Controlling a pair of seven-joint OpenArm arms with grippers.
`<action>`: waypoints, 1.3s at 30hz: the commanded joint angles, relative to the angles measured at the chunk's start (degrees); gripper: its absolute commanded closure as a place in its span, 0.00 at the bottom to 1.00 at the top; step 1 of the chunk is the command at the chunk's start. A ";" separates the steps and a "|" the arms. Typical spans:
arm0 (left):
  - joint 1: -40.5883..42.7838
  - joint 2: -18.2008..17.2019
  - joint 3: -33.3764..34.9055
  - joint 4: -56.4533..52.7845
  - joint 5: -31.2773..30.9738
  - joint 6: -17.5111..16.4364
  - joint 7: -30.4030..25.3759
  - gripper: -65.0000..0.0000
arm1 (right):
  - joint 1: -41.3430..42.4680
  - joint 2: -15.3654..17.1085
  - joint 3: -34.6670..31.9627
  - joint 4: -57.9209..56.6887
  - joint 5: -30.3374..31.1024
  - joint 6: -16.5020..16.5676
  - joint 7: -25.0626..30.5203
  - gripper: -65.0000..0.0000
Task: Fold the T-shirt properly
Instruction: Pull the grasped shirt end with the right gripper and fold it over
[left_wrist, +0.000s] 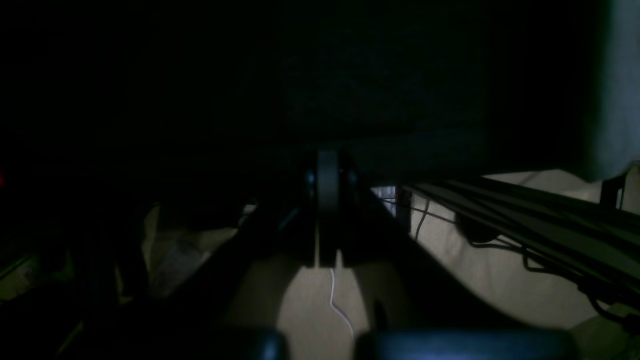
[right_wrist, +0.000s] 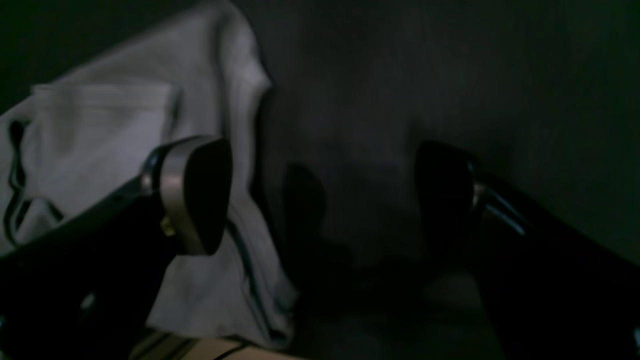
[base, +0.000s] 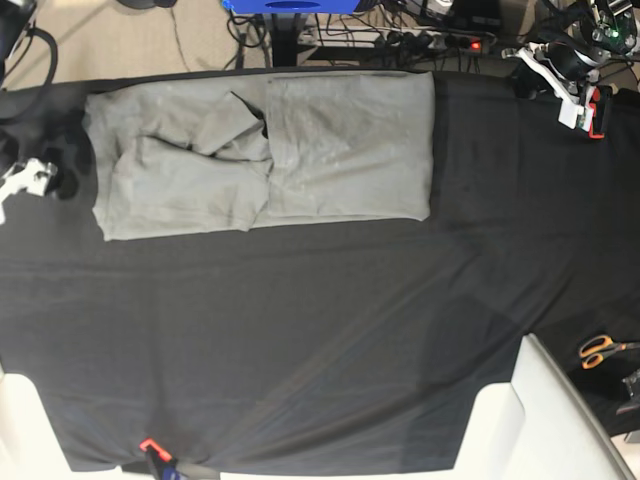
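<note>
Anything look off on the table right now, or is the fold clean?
Not clean. The T-shirt lies as a long band at the far edge of the black table cloth, but its left part is bunched, with a flap lying crooked near the middle. The right gripper is open beside the shirt's edge, holding nothing.

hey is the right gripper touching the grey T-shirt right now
Apart. In the base view the right gripper hovers over the black table cloth, with a dark strip between it and the T-shirt. In the right wrist view the open jaws hold nothing.
</note>
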 joint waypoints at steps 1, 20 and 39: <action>0.27 -0.95 -0.47 0.76 -0.65 -0.49 -1.06 1.00 | 1.51 1.37 0.56 -1.81 1.07 0.41 0.19 0.16; 0.09 -1.04 -0.38 0.76 -0.56 -0.49 -1.15 1.00 | -2.71 -4.35 -8.94 -0.67 1.07 0.41 -11.68 0.17; 0.09 -0.95 -0.29 0.76 -0.56 -0.49 -1.15 1.00 | -3.68 -8.13 -15.27 0.83 0.80 0.41 -7.20 0.44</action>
